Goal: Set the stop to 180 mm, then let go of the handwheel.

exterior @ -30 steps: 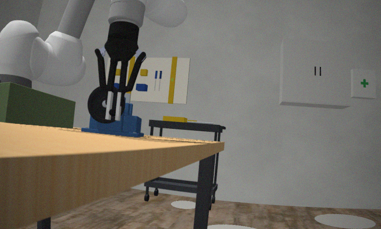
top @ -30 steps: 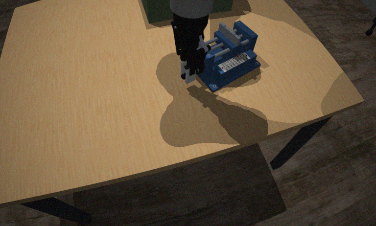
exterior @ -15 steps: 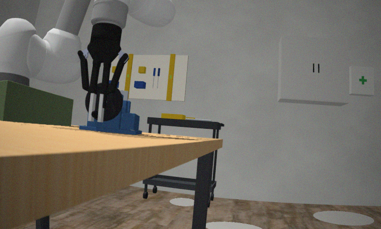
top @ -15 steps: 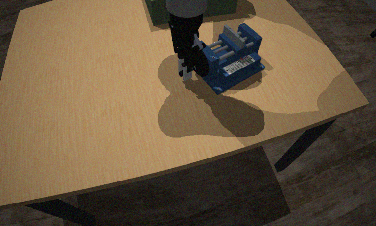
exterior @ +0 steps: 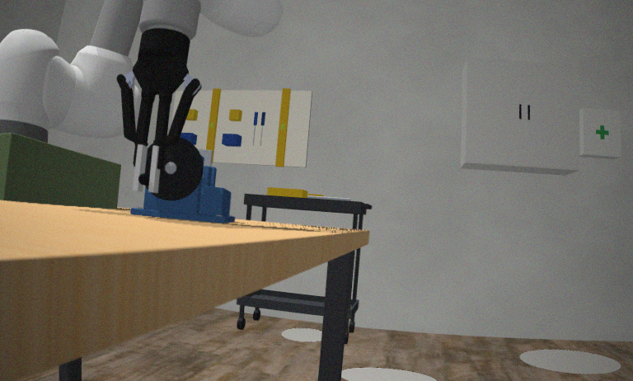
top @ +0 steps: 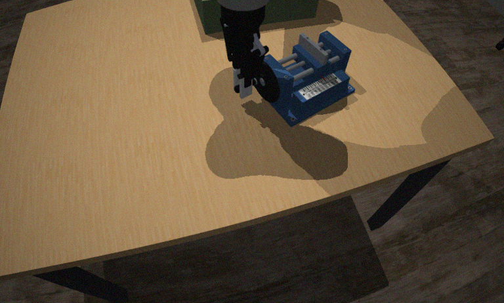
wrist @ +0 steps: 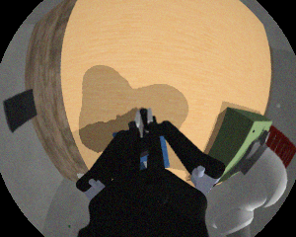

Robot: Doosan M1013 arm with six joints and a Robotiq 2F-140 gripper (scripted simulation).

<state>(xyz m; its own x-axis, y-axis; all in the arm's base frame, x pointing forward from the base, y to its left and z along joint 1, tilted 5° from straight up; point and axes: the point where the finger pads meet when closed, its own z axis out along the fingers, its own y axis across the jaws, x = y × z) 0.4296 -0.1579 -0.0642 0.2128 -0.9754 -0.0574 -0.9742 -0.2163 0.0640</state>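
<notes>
The blue stop unit [top: 286, 99] [exterior: 177, 206] stands on the table, with a grey stop plate [top: 313, 49] on its guide rods. A white scale [top: 319, 87] with a small red mark near its far end runs along the side; its numbers are too small to read. The black handwheel [top: 271, 84] [exterior: 184, 171] is on the unit's end face. My gripper [top: 241, 88] [exterior: 146, 183] [wrist: 145, 114] points down and is shut on the wheel's dark crank knob [exterior: 143, 178], left of the hub in the exterior view. In the wrist view my fingers and gripper body hide most of the wheel.
A green block [top: 293, 8] [exterior: 55, 176] [wrist: 234, 135] stands on the table behind the unit, near the arm's base. The wooden table's edge [top: 222, 232] runs along the front. A dark cart [exterior: 321, 201] stands beyond the table.
</notes>
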